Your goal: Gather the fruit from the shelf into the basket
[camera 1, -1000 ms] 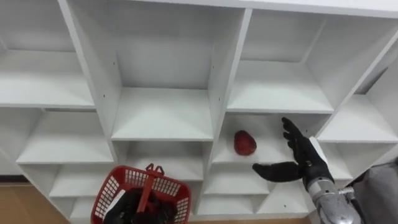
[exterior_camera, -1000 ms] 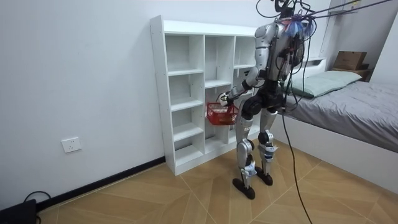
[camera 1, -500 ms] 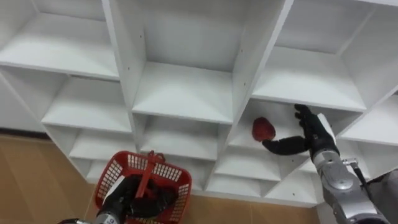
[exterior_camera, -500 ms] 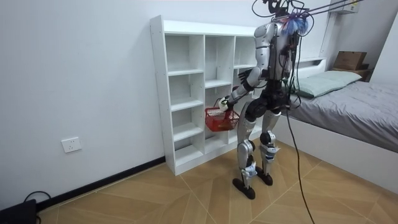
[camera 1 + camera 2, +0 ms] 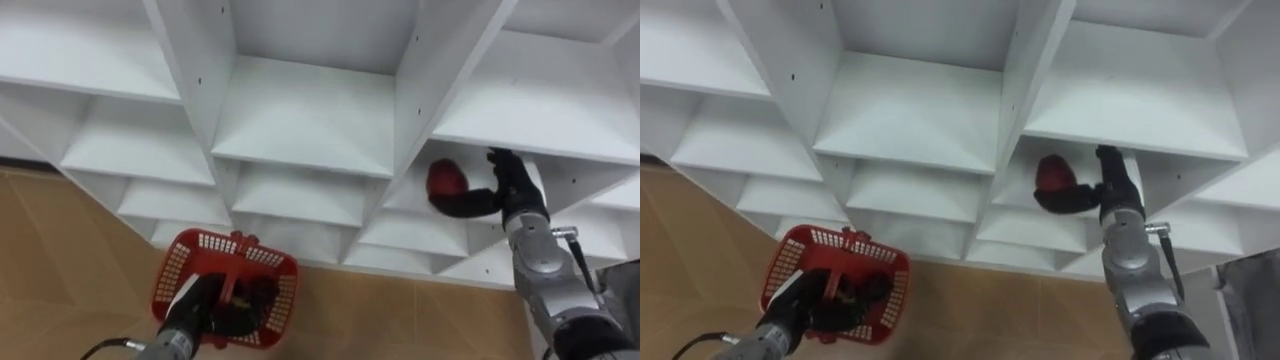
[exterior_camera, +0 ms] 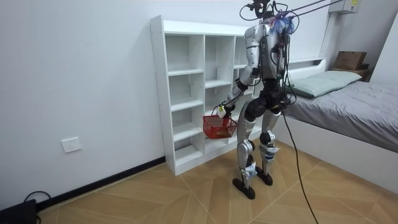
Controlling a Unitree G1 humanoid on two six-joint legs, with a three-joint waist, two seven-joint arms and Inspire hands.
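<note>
**A wide hand at the red fruit in the closet**

The right hand (image 5: 512, 188) is inside the closet (image 5: 310, 130), in a box on the closet's right side, under the shelf that runs across its middle. The hand is spread wide. Its thumb lies long and low under the red fruit (image 5: 445, 177), and its fingers (image 5: 500, 160) stand up a little way from it. The fruit sits by the thumb's tip, with a gap between it and the fingers. It rests on the shelf of that box, and the hand has not closed round it yet.

The left hand (image 5: 208, 308) is low down in front of the closet, below its middle column. Its fingers are curled round the handle of the red basket (image 5: 262, 271). The basket hangs from that hand, out in front of the closet's bottom shelves and above the wooden floor (image 5: 70, 250).

The other boxes in the closet are white and bare.

In the room view the robot stands up straight on both feet, right in front of the closet, facing it. A bed (image 6: 354, 99) stands on the far side of the robot from the closet.
</note>
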